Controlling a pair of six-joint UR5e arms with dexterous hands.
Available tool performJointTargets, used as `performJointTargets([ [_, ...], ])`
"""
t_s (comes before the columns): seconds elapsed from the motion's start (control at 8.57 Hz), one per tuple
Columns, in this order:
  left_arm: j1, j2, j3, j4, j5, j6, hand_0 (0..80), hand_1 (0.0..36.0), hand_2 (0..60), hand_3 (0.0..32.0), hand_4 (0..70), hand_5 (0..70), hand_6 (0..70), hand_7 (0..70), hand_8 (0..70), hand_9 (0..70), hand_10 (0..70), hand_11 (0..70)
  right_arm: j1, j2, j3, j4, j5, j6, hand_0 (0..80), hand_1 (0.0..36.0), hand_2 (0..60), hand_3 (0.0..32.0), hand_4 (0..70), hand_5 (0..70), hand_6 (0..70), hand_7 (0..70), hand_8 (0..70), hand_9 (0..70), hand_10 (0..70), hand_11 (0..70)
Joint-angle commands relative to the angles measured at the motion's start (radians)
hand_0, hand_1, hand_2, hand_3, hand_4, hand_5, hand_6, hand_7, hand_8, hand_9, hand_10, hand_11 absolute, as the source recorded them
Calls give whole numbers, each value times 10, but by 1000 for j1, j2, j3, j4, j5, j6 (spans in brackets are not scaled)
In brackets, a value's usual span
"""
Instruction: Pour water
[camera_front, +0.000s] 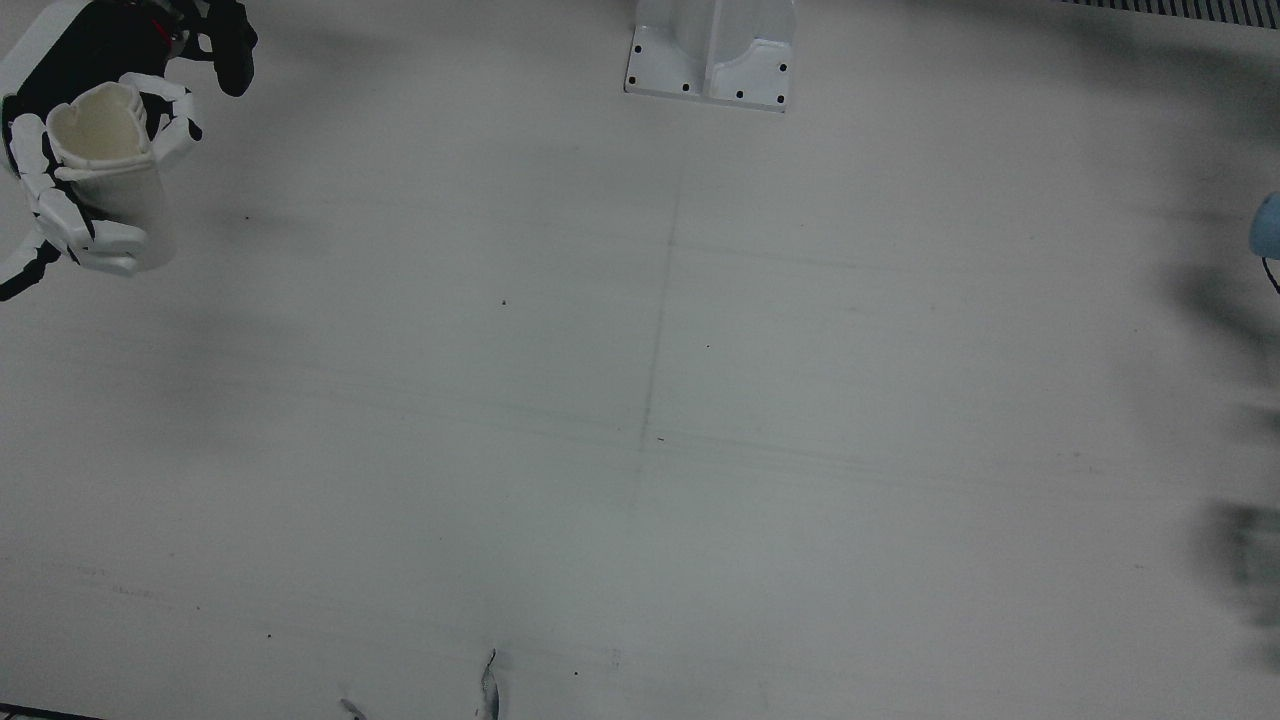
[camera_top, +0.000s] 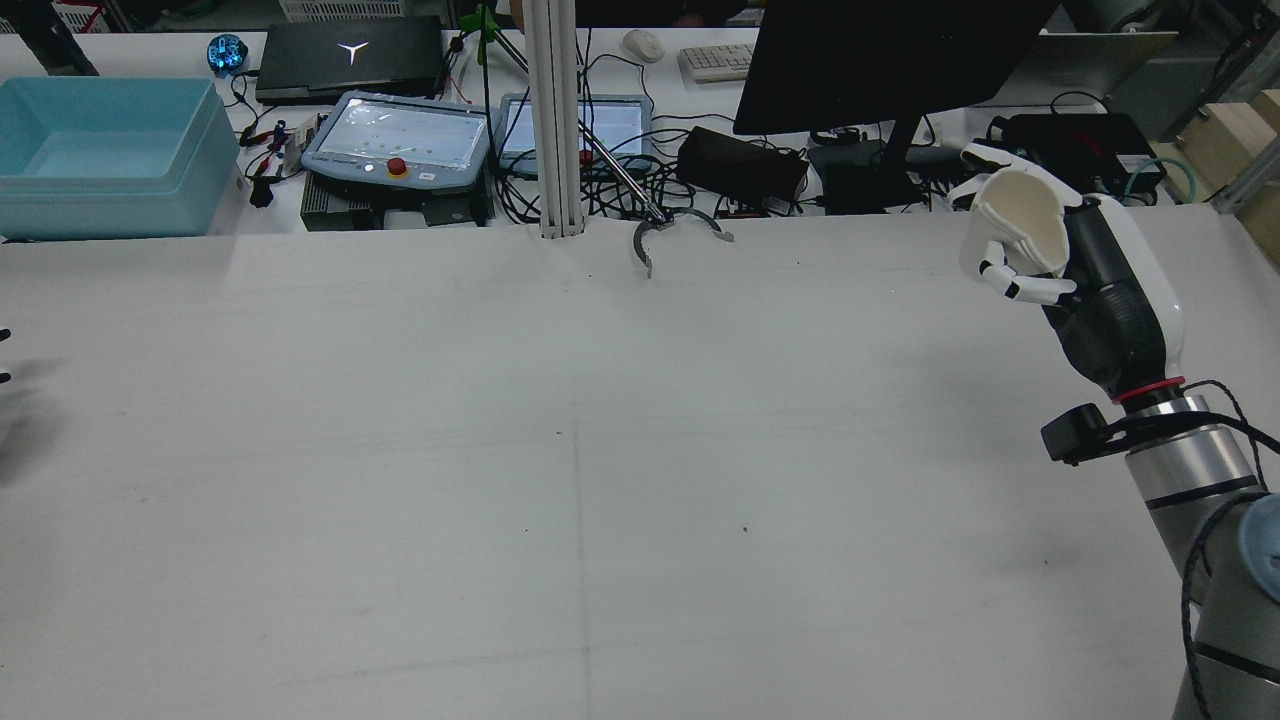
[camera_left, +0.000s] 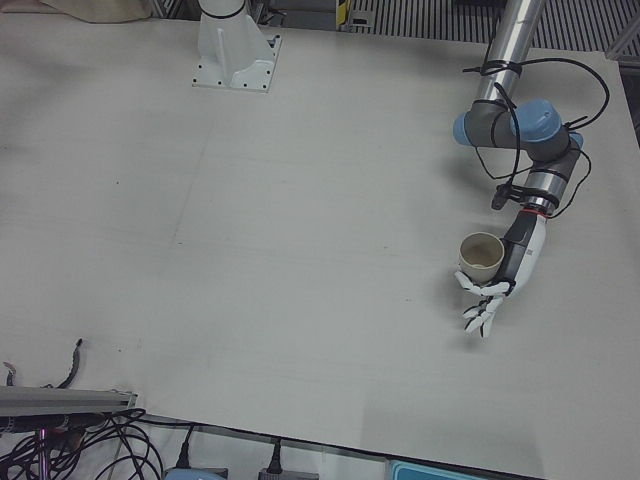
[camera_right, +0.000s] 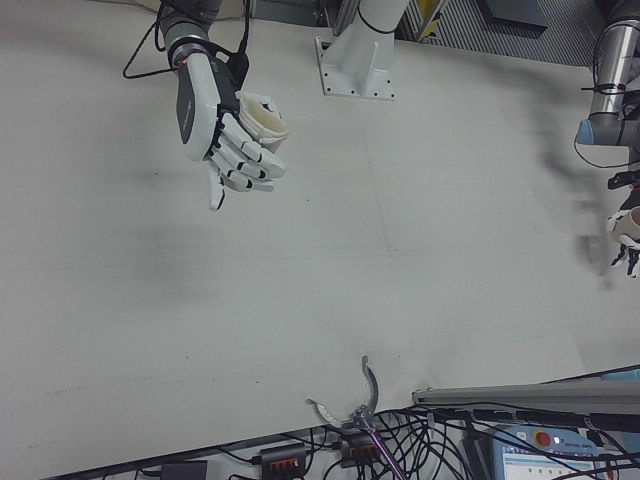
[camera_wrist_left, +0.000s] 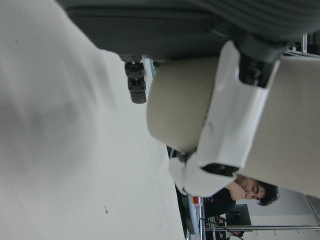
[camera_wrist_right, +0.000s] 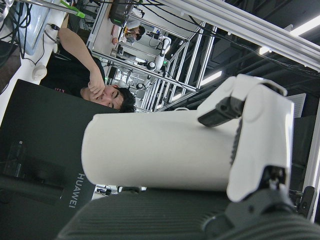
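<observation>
While both arms hang far apart over the bare table (camera_top: 600, 450), we find two cups, one in each hand. The white cup (camera_front: 110, 160) sits in the right hand (camera_front: 95, 175), high over the far right side of the table as the robot has it; in the front view that is the top left corner. Its long axis stands close to upright, with a slight lean, and its open mouth faces up, so that we look into a pale, somewhat squeezed rim. In the rear view the same cup (camera_top: 1025, 215) shows its mouth turned up and toward the camera. The right hand (camera_top: 1030, 250) is wrapped around the cup's wall, white fingers (camera_front: 90, 235) curled across its side. The forearm rises from below and slants toward the operators' desks.

The beige cup (camera_left: 481, 256) is in the left hand (camera_left: 495, 280), over the left side of the table and nearer the operators' edge. Its mouth points up and its long axis is roughly vertical. We see it pressed against the palm side of the hand, while several fingers (camera_left: 485, 312) stretch out loosely beyond it toward the table edge. The left hand view shows a white finger (camera_wrist_left: 230, 125) lying across the cup's wall (camera_wrist_left: 180, 100), so the hand has hold of it.

A white pedestal (camera_front: 712, 50) stands at the table's robot side. Beyond the far edge, we make out a teach pendant (camera_top: 400, 140), a dark monitor (camera_top: 890, 55) and a light blue bin (camera_top: 105, 155).
</observation>
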Motion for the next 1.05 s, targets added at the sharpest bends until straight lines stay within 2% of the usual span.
performJointTargets([
  [0.0, 1, 9, 68, -101, -1, -1, 800, 360, 532, 0, 556, 700, 138, 131, 18, 12, 97, 170, -13, 14, -46, 0, -1, 11, 547, 352, 600, 0, 183, 134, 320, 363, 245, 323, 0, 0],
  [0.12, 1, 11, 73, -107, -1, -3, 731, 257, 24, 0, 551, 700, 149, 133, 20, 12, 85, 140, -13, 19, -55, 0, -1, 11, 550, 353, 600, 0, 176, 134, 320, 370, 244, 323, 0, 0],
  [0.23, 1, 9, 76, -111, -1, -3, 575, 147, 0, 0, 590, 700, 135, 116, 16, 9, 74, 113, -11, 19, -55, 0, -1, 11, 547, 350, 600, 0, 170, 134, 319, 367, 242, 320, 0, 0],
  [0.35, 1, 11, 76, -111, -2, -4, 473, 49, 0, 0, 671, 700, 127, 103, 15, 6, 68, 92, -13, 19, -57, 0, -1, 11, 549, 350, 600, 0, 164, 134, 314, 366, 240, 318, 0, 0],
  [0.47, 1, 11, 77, -112, -2, -4, 469, 33, 0, 0, 700, 700, 130, 103, 16, 6, 70, 92, -13, 19, -62, 0, -1, 11, 548, 350, 600, 0, 164, 134, 317, 370, 244, 323, 0, 0],
  [0.58, 1, 9, 80, -112, -4, -4, 416, 0, 0, 0, 700, 700, 124, 90, 14, 4, 68, 81, -16, 21, -74, 2, 0, 11, 550, 350, 600, 0, 162, 134, 315, 373, 243, 322, 0, 0],
  [0.82, 2, 8, 103, -123, -19, -3, 0, 0, 0, 0, 700, 700, 118, 80, 13, 2, 60, 56, -16, 31, -86, 2, 0, 11, 553, 351, 600, 0, 164, 134, 318, 380, 244, 327, 0, 0],
  [0.93, 2, 8, 103, -123, -19, -1, 28, 0, 0, 0, 700, 700, 120, 85, 14, 3, 60, 58, -16, 31, -86, 2, 0, 11, 553, 351, 600, 0, 163, 134, 319, 381, 242, 323, 0, 0],
])
